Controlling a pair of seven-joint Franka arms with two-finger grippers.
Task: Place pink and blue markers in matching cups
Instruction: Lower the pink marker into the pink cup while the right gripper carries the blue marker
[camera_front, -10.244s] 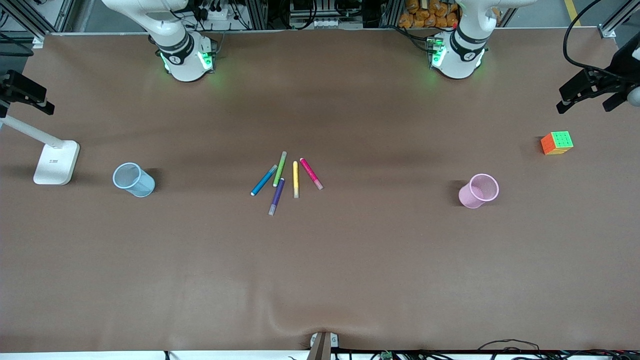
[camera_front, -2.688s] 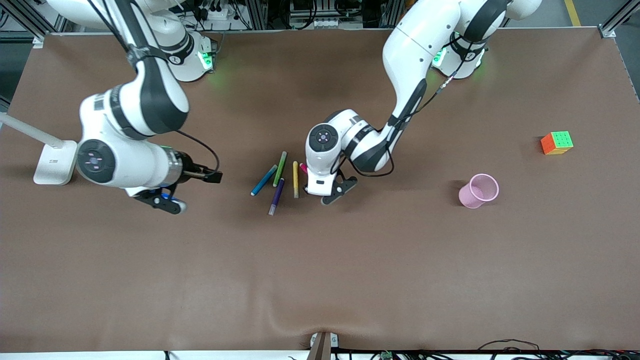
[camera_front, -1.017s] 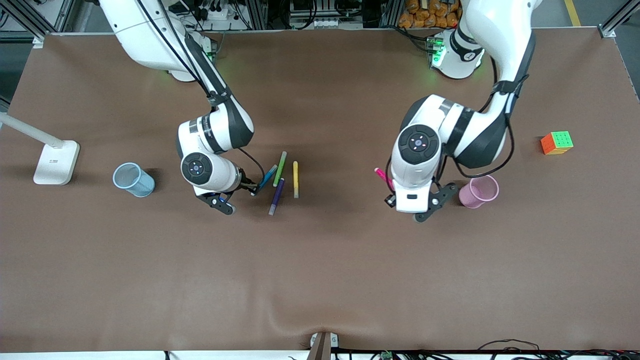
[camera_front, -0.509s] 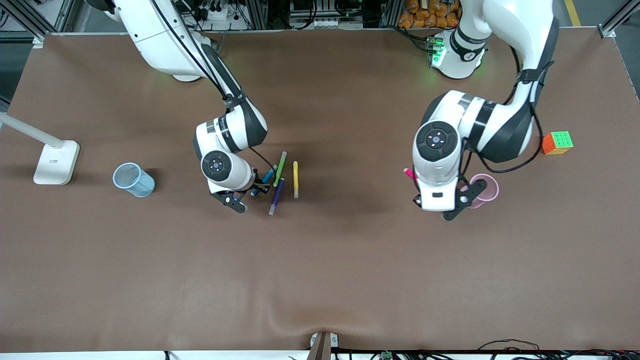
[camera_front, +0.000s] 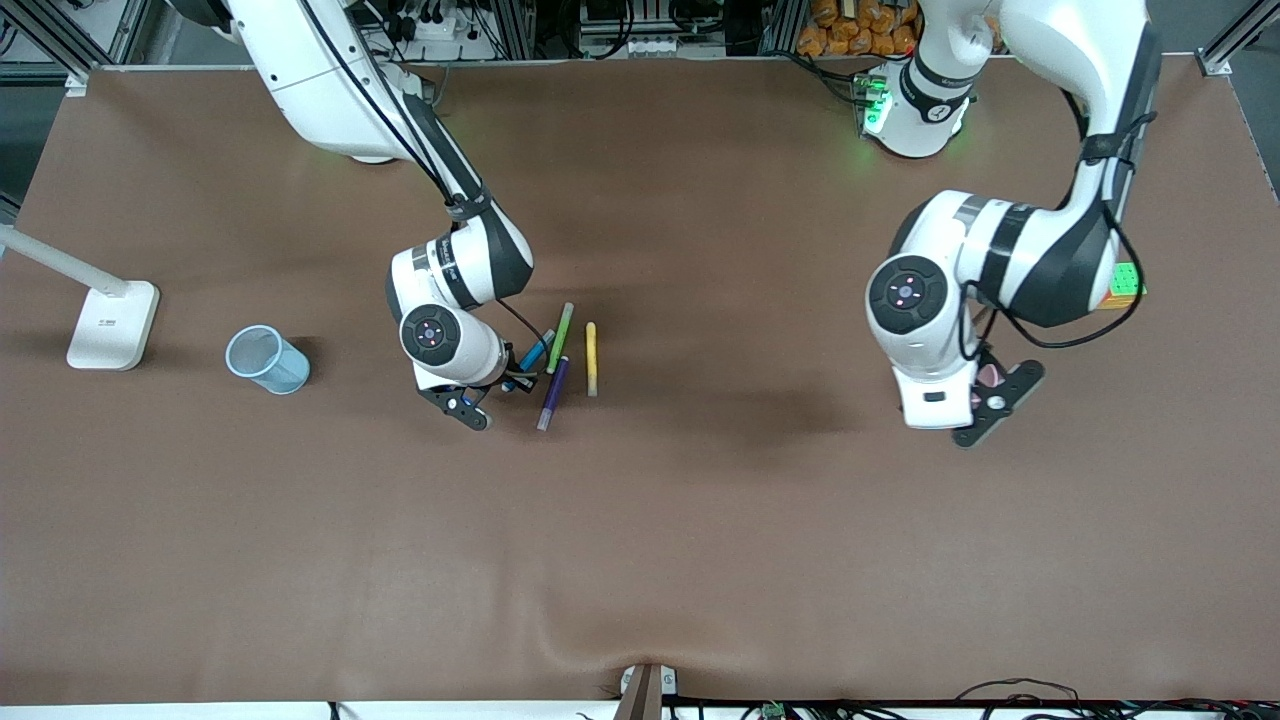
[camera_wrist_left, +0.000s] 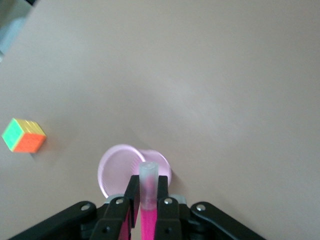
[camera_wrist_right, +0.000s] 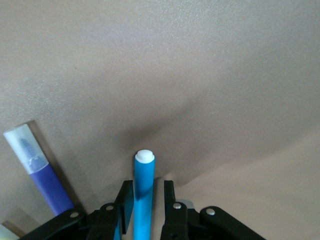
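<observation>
My left gripper (camera_wrist_left: 148, 184) is shut on the pink marker (camera_wrist_left: 148, 217), whose pale cap points down over the pink cup (camera_wrist_left: 117, 167). In the front view the left hand hides that cup except a sliver (camera_front: 990, 376). My right gripper (camera_wrist_right: 147, 186) is down at the table in the marker cluster (camera_front: 497, 383). Its fingers stand on either side of the blue marker (camera_wrist_right: 144, 172), with a narrow gap still showing on one side. The blue marker (camera_front: 536, 352) lies flat on the table. The blue cup (camera_front: 266, 359) stands toward the right arm's end.
A green marker (camera_front: 561, 336), a yellow marker (camera_front: 591, 358) and a purple marker (camera_front: 552, 392) lie beside the blue one. A colour cube (camera_front: 1128, 283) sits by the left arm, partly hidden. A white lamp base (camera_front: 112, 325) stands near the blue cup.
My left arm has carried the pink marker toward its own end of the table, from beside the pink cup to over it. My right gripper's fingers have narrowed around the blue marker.
</observation>
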